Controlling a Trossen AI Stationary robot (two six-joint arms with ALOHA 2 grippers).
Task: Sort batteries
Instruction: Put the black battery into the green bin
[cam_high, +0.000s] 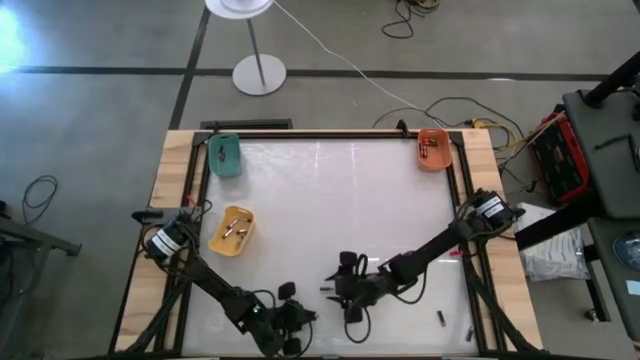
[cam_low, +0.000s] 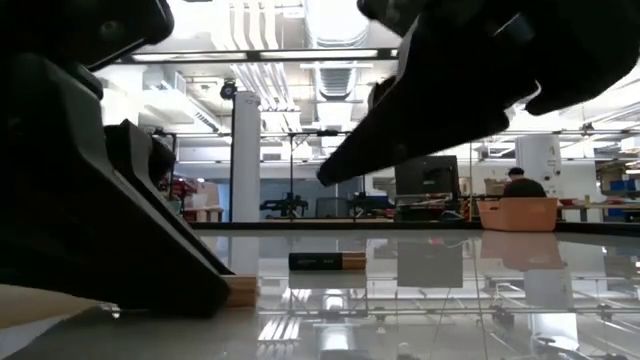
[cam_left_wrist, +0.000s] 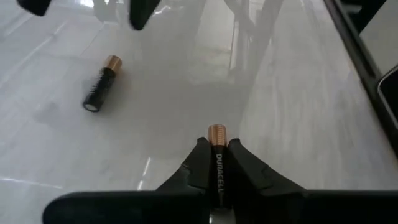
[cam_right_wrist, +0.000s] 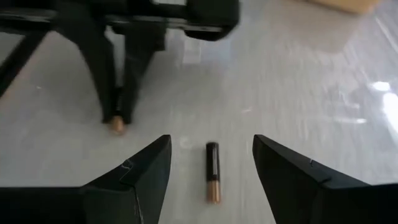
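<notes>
My left gripper (cam_left_wrist: 216, 144) is near the table's near edge (cam_high: 288, 318), shut on a black battery with a copper end. My right gripper (cam_right_wrist: 211, 142) is just to its right (cam_high: 345, 288) and open. Its fingers stand on either side of a second black-and-copper battery (cam_right_wrist: 212, 171) without touching it. That battery lies on its side on the table (cam_left_wrist: 101, 84) (cam_low: 327, 261). In the right wrist view my left gripper (cam_right_wrist: 118, 93) points down at the table. My left gripper pinches the black battery between its two fingers (cam_left_wrist: 199, 158), and the battery lies along them. The copper end (cam_left_wrist: 216, 132) sticks out past the fingertips. The fingers come from above, pointing down, with the copper end (cam_right_wrist: 117, 126) lowest. It touches the table.
A green bin (cam_high: 225, 155) sits at the far left corner, an orange bin (cam_high: 433, 150) at the far right, and a yellow bin (cam_high: 232, 230) at the left; each holds batteries. Two loose batteries (cam_high: 440, 318) lie near the right near corner. A raised frame (cam_high: 320, 134) borders the table.
</notes>
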